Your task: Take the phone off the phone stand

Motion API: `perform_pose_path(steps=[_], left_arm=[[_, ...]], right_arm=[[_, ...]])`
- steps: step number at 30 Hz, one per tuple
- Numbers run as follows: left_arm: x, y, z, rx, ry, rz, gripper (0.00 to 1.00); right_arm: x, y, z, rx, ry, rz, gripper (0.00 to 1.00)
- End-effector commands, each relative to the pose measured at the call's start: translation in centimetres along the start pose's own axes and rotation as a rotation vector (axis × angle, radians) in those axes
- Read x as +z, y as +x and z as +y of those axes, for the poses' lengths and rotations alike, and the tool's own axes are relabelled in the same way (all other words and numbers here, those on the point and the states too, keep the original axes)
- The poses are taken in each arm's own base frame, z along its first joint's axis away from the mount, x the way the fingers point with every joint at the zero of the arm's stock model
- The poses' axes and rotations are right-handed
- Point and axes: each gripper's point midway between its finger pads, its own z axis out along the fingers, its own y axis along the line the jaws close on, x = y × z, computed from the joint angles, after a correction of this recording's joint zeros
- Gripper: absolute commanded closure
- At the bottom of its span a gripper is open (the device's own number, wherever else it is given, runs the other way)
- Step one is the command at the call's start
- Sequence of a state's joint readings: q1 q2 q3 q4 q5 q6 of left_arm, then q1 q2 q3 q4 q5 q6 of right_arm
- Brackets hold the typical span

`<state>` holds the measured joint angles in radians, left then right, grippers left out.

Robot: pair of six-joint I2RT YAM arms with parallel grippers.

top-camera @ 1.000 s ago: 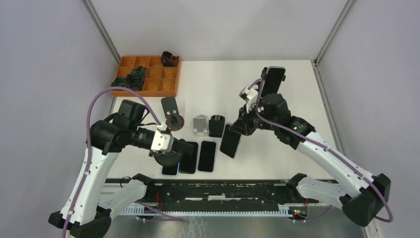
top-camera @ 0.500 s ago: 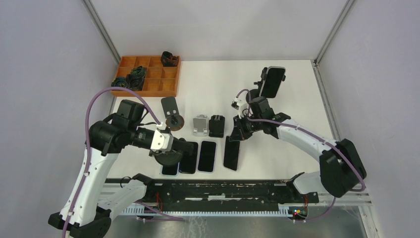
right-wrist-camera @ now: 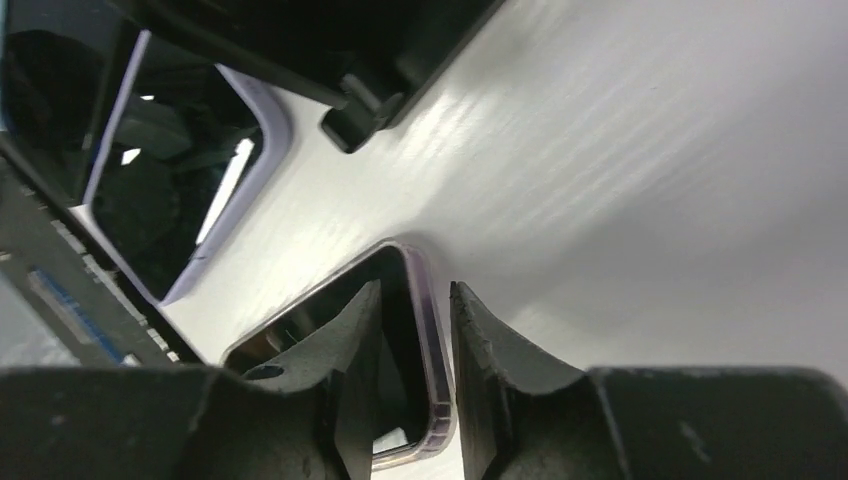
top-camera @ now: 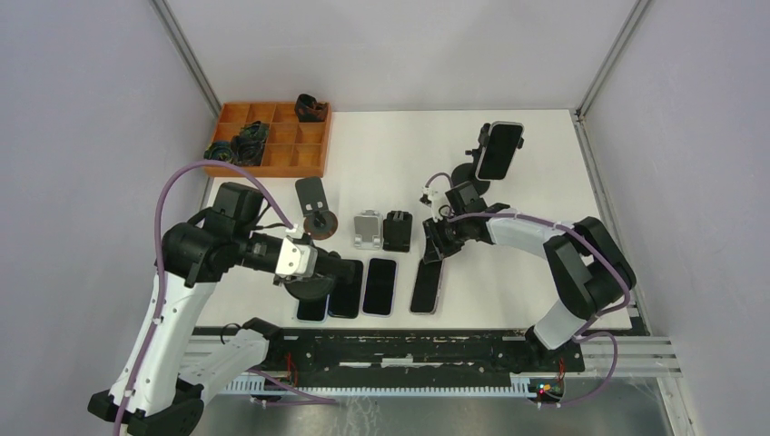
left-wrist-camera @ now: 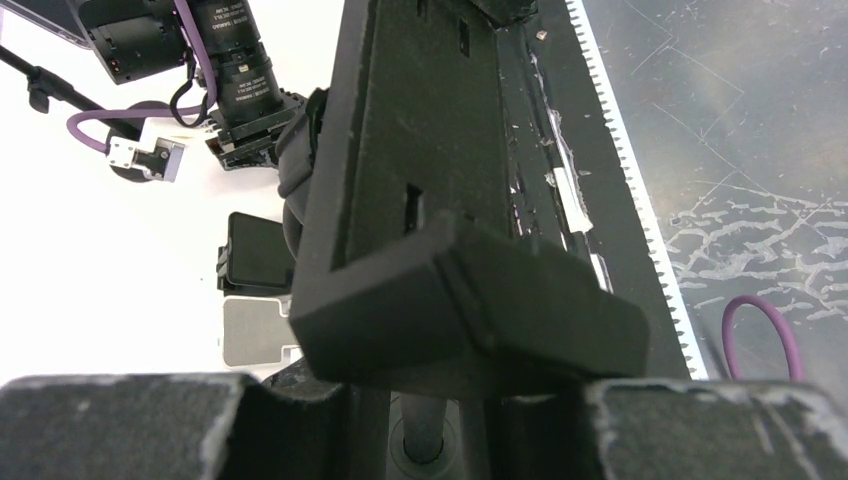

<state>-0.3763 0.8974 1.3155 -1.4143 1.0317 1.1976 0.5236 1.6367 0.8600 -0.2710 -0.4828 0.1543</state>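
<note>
**Phone [top-camera: 426, 286] lies flat on table [top-camera: 390, 154], off phone stand [left-wrist-camera: 440, 200]; only letting go is left.**
Right gripper [right-wrist-camera: 415, 350] jaws slightly parted astride phone's corner; left gripper [left-wrist-camera: 420, 425] jaws clamp the stand's post.

Back left corner of the white table [top-camera: 390, 154] has an orange divided tray [top-camera: 292, 154]. One dark lumpy thing [top-camera: 310, 108] sits in its far right compartment, and a couple more dark bits [top-camera: 247, 141] are bunched in the left ones, can't tell what they are. A black rail [top-camera: 409, 350] runs along the near edge, with scratched-up metal [left-wrist-camera: 740, 150] past it. Grey walls [top-camera: 82, 136] all around.
</note>
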Motion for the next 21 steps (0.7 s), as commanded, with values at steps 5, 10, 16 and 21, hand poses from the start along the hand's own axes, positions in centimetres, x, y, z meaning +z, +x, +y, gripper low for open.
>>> perform_pose_path(steps=[5, 10, 16, 21], left_arm=[[-0.2, -2.2, 1.3, 0.062, -0.032, -0.069, 0.98], [-0.2, -2.2, 1.5, 0.056, -0.032, -0.067, 0.98], [0.0, -2.1, 1.9, 0.039, -0.040, -0.070, 0.98], [0.0, -1.8, 2.0, 0.042, -0.041, -0.063, 0.98]], right_arm=[[-0.5, -3.5, -2.7, -0.089, 0.163, -0.113, 0.55], [-2.0, -5.0, -2.3, -0.074, 0.191, -0.201, 0.37], [-5.3, -4.6, -1.3, -0.011, 0.229, -0.271, 0.09], [-5.7, -0.3, 0.3, 0.082, 0.146, -0.282, 0.02]])
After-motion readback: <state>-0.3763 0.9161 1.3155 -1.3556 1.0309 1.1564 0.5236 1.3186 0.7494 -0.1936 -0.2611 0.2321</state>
